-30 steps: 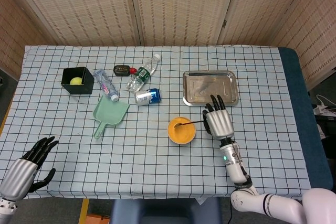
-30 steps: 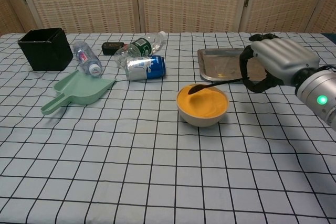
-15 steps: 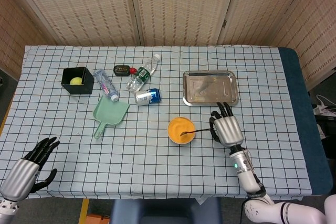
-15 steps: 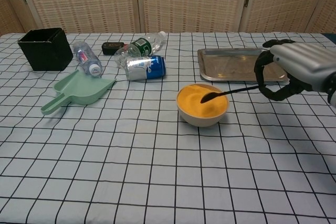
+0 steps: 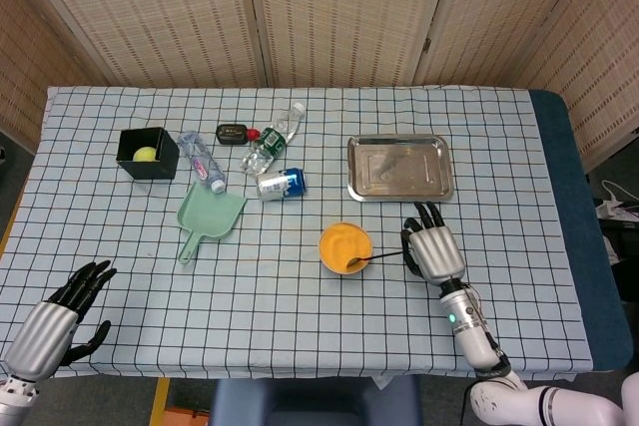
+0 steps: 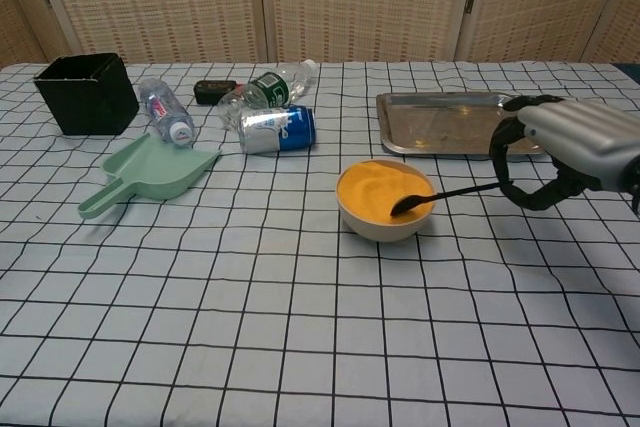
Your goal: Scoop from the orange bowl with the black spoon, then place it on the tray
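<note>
Right hand (image 6: pixel 560 152) clamps the black spoon (image 6: pixel 440 195) — bowl-end dipped in the orange bowl (image 6: pixel 385 202). Lift level toward the tray (image 6: pixel 445 122) — don't tilt.

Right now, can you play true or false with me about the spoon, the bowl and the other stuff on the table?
1. The right hand holds the black spoon. True.
2. The spoon's tip is in the orange bowl. True.
3. The spoon already lies on the tray. False: the tray holds nothing, and the spoon is at the bowl.
4. The left hand is holding the green scoop. False: it is near the table's front corner with its fingers apart, holding nothing, and the scoop lies alone on the cloth.
5. The blue can stands upright. False: it lies on its side.
6. A yellow ball sits in the black box. True.
</note>
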